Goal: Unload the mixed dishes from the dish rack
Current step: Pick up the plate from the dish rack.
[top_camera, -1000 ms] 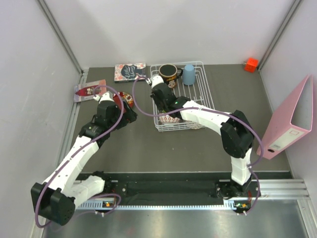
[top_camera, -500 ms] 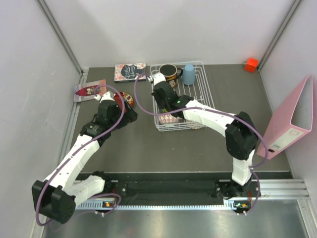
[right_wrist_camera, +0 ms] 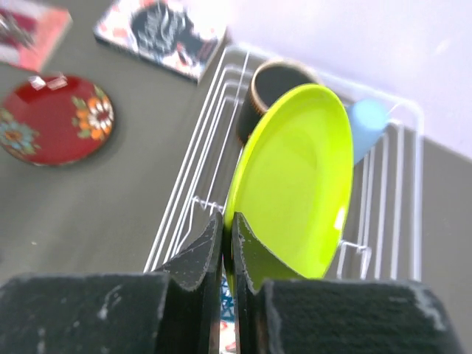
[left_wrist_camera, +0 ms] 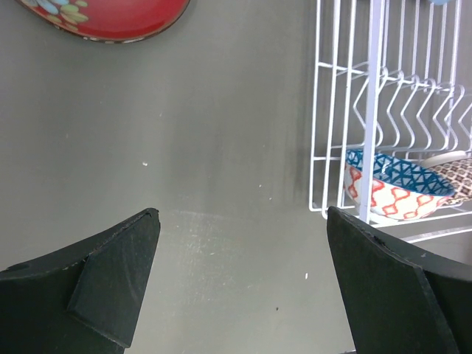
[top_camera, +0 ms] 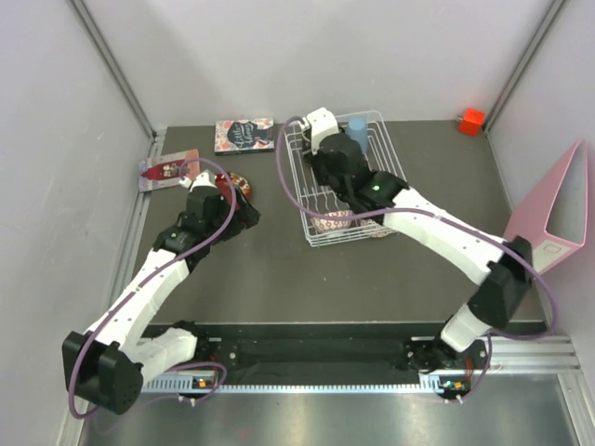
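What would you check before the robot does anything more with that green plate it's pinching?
1. The right pincer is shut on the lime-green plate at its rim: ok.
2. The plate hangs free of the dish rack wires: cannot tell; its lower edge is hidden behind the pincer.
3. The left pincer is open, empty and away from the rack: ok.
4. There is bare table between the red floral plate and the rack for a set-down: ok.
5. An edge grip is firm enough for a tilted plate: cannot tell.
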### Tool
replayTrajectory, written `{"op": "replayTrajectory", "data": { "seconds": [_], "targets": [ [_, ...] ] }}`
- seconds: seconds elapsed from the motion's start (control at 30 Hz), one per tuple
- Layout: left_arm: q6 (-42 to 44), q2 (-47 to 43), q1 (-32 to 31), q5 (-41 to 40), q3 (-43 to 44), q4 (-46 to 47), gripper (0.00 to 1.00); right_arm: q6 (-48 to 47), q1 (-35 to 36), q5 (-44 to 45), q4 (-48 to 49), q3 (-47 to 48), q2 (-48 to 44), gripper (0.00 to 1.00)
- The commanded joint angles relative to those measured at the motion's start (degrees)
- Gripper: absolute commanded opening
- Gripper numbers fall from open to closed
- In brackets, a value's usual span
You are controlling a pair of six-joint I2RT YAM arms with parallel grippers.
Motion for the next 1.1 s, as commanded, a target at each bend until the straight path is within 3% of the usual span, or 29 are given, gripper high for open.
{"op": "replayTrajectory", "data": {
  "seconds": [0.0, 0.13, 0.3, 0.47, 0.73, 0.93, 1.07],
  "targets": [
    [0.2, 1.6, -0.1, 0.8, 2.5, 2.5, 0.99, -6.3, 3.7, 1.8, 4.6, -2.5, -9.6, 0.0],
    [1.1, 2.7, 0.0, 0.3, 4.3, 2.7, 0.99, -19.2, 13.4, 7.0, 11.1, -11.4, -14.6, 0.0],
    [2.0, 4.5, 0.1, 2.9, 7.9, 2.6, 0.99, -40.9, 31.8, 25.5, 22.9, -26.6, -14.6, 0.0],
    [0.9, 6.1, 0.3, 3.8, 11.1, -0.5, 0.99, -49.3, 42.2, 34.5, 31.2, -37.0, -12.2, 0.0],
    [7.7, 2.1, 0.4, 13.5, 8.1, 4.1, 0.97, -61.5, 53.6, 32.9, 41.1, -51.1, -14.5, 0.0],
    [10.8, 2.6, 0.4, 24.0, 6.1, 2.2, 0.7, -61.3, 57.5, 31.2, 39.6, -56.6, -16.5, 0.0],
    [10.7, 0.4, 0.4, 30.1, 1.9, 6.0, 0.64, -58.8, 57.8, 29.5, 38.2, -56.2, -16.9, 0.0]
  ]
}}
